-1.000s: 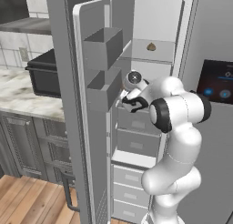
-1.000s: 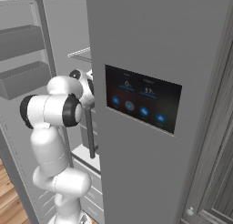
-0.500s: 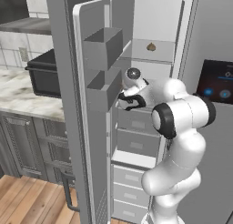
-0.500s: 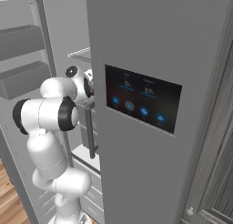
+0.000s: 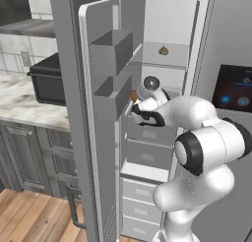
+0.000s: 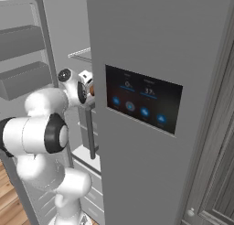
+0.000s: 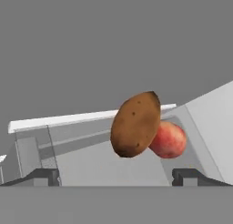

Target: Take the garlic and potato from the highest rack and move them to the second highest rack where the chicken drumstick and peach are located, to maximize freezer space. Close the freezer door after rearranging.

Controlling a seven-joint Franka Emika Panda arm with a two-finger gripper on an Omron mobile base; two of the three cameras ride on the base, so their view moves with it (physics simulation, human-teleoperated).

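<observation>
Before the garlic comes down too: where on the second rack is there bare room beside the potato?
Hand view: bare floor lies left of the potato, out to the rack's open front edge. The right is crowded, the peach sitting against the potato near the right wall. The garlic sits on the top rack.

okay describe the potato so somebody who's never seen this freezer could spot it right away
Look into the open freezer, at the second rack down, just ahead of the robot's open claw. The potato is the brown, speckled oval standing tilted on end, in front of the peach, which is rounder, smoother and red-pink.
</observation>
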